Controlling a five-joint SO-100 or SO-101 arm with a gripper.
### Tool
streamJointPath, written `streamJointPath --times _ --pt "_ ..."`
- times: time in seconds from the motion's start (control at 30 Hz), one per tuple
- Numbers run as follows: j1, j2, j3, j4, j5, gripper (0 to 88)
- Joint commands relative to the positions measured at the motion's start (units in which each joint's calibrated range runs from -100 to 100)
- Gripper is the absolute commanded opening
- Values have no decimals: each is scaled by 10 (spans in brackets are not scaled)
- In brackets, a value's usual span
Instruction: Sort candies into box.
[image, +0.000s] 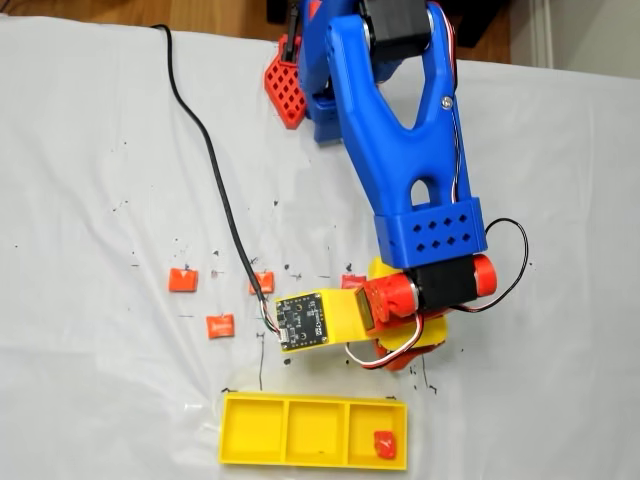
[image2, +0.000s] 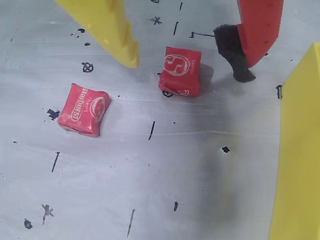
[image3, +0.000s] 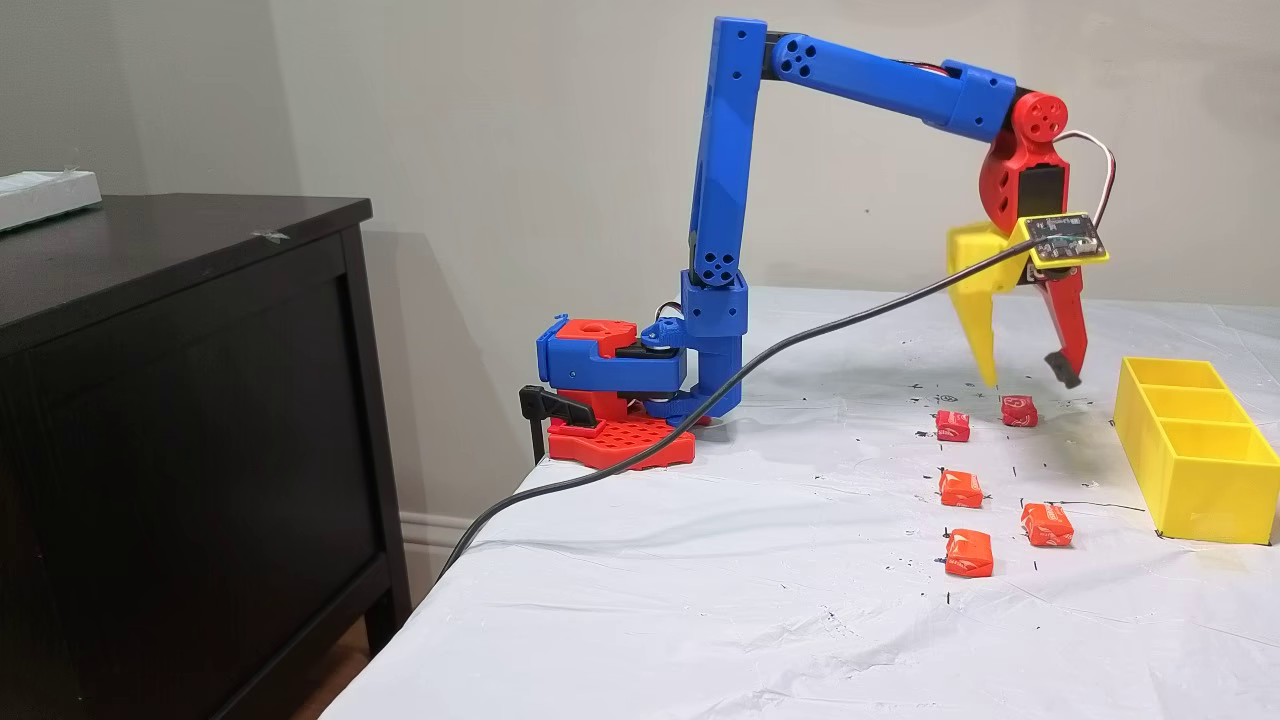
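A blue arm (image3: 722, 180) is seen rising from its base and reaching out over the white-covered worktop (image3: 700, 600), wrist bent straight down. The gripper (image3: 1030, 378) is held spread and empty above a red candy (image2: 180, 71), which lies between the yellow and red fingers without being touched. A second red candy (image2: 84, 109) lies nearby. Three orange candies (image3: 968, 553) are scattered further off. One red candy (image: 384, 444) rests in an end compartment of the yellow box (image: 232, 432).
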Motion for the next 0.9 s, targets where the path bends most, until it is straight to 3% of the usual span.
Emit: streamJointPath --times 0.0,0.67,0.87 --pt "-10 -2 -32 -12 -2 226" --pt "-20 43 -28 -55 -4 196" --pt "-23 66 -27 -69 -4 83"
